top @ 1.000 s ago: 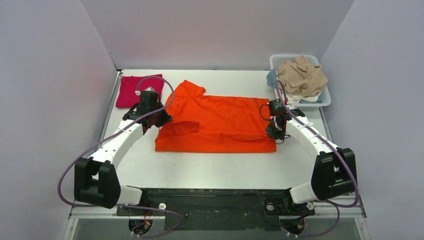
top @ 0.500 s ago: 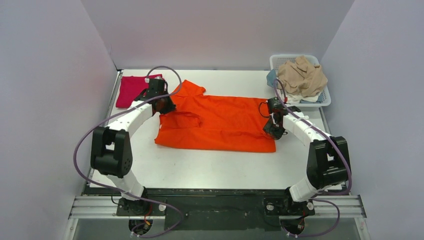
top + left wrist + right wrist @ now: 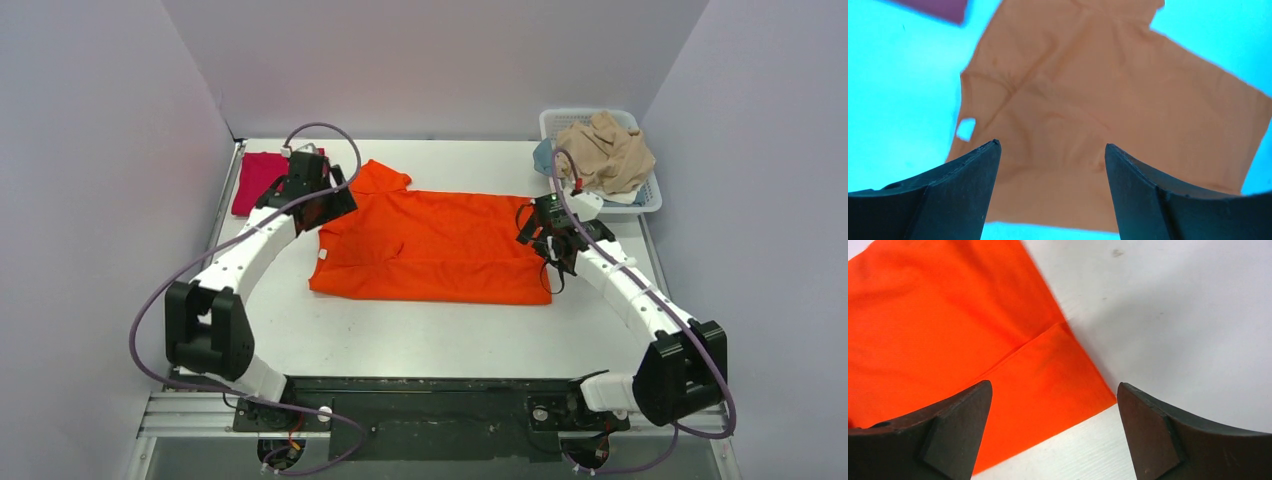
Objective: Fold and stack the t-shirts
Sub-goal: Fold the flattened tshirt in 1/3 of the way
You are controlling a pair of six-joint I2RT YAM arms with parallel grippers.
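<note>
Left wrist view: my left tool hangs released above the orange t-shirt. Right tool, also released, hangs over its hem corner, I judge for folding.

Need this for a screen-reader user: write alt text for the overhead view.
An orange t-shirt lies spread across the table, partly folded, with the left claw at its collar end and the right claw at its hem end. A folded red shirt lies at the far left; a basket of clothes sits at the far right.
</note>
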